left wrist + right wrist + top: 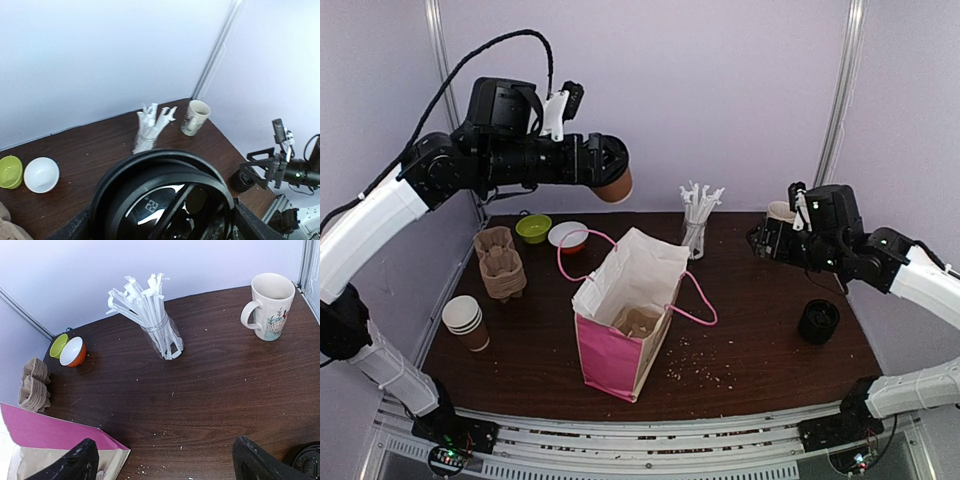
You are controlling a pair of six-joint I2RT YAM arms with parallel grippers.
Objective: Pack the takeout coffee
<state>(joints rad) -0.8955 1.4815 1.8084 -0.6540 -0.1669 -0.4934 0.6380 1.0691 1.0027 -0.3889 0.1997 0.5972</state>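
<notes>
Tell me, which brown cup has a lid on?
The brown cup held in the air by the left claw wears a black lid. The stacked cups on the table are open, white inside.

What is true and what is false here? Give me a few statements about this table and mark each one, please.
1. The left gripper holds the takeout coffee up in the air. True.
2. The paper bag lies flat on its side. False: it stands upright with its mouth open.
3. The right gripper is carrying the mug. False: its fingers are spread with nothing between them, and the mug stands on the table.
4. The straws stand in a clear glass. True.
5. The green bowl sits beside the white bowl. True.
</notes>
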